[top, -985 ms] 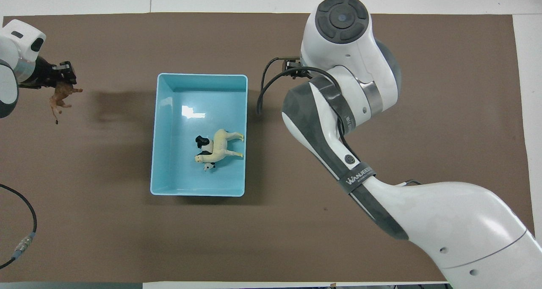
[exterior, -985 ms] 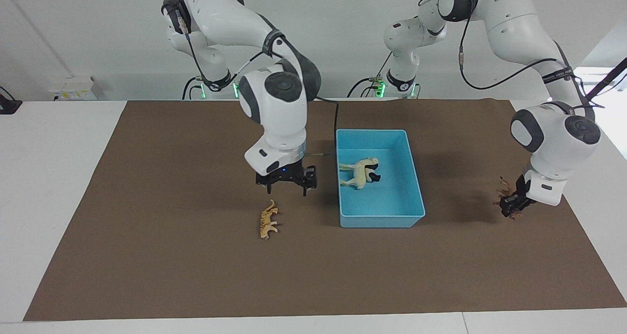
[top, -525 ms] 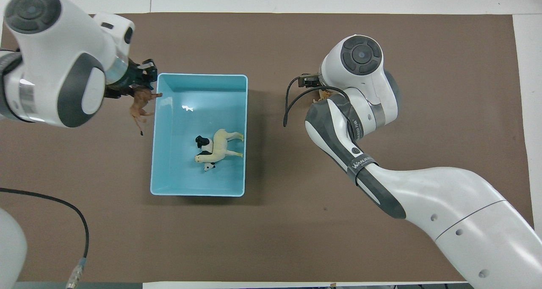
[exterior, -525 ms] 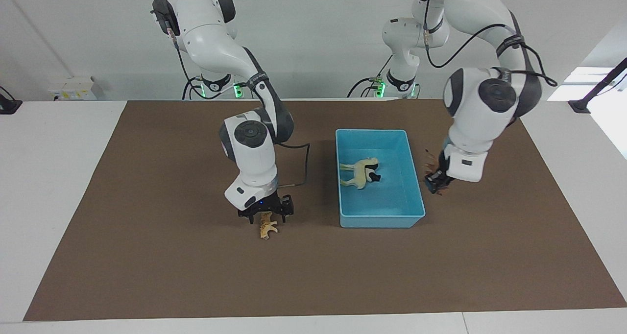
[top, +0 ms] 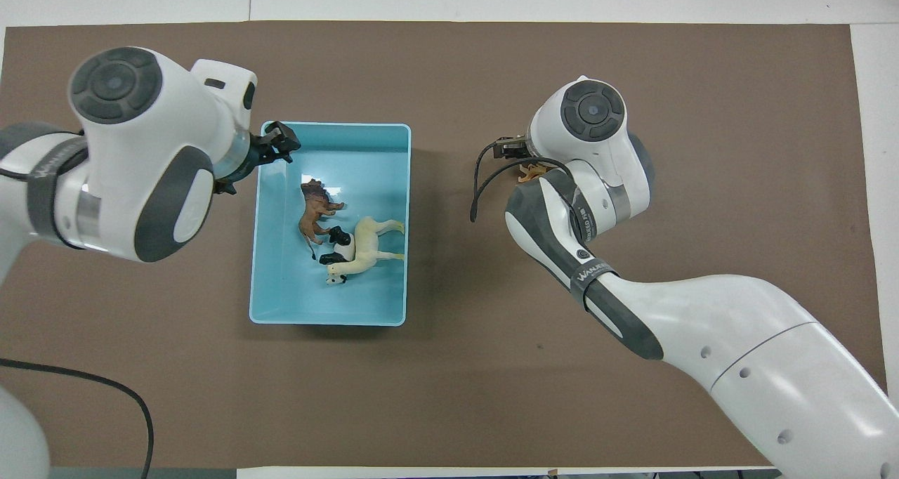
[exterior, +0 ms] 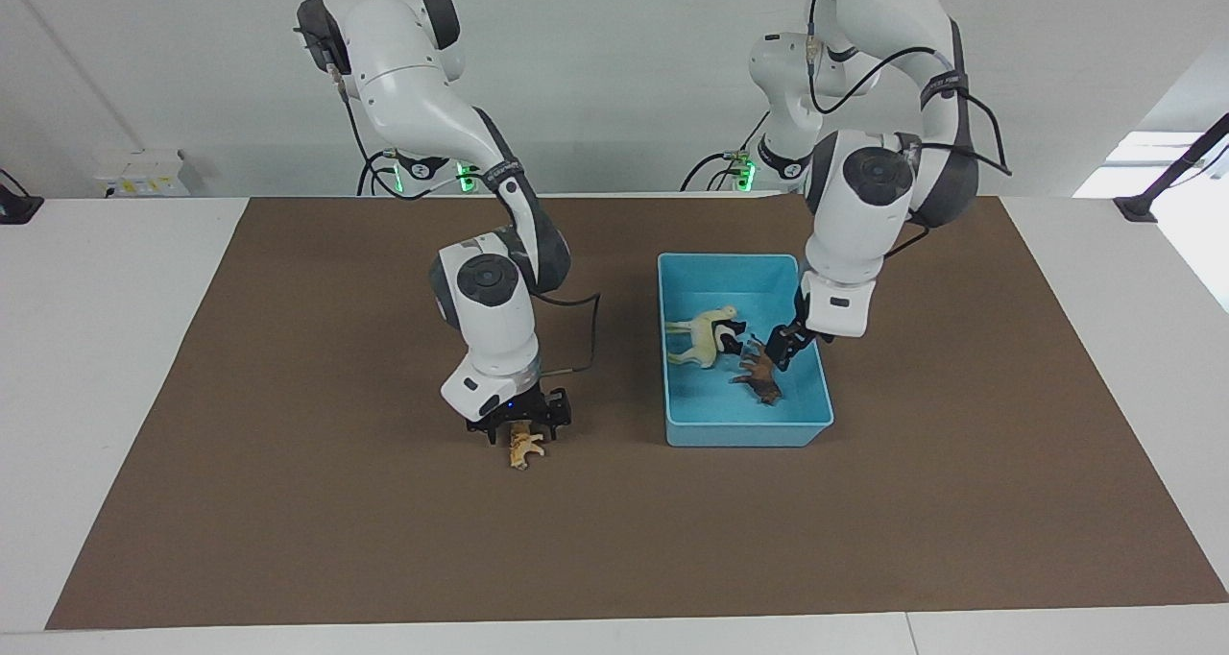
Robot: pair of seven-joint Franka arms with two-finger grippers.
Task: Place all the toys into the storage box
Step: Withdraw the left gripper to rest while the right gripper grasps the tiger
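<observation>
Last toy pick under way.
Right gripper (exterior: 519,431) straddles cat (exterior: 524,446), grip state unclear; left gripper (exterior: 780,346) released lion (exterior: 759,376) in box (exterior: 749,432). Next: clamp, lift.

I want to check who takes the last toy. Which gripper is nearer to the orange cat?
Right. The right gripper is down at the orange cat on the mat, jaws around it. The left gripper is over the box, above the lion.

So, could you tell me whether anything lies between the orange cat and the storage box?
Nothing visible does: only bare brown mat lies between the orange cat, under the right end effector, and the storage box.
</observation>
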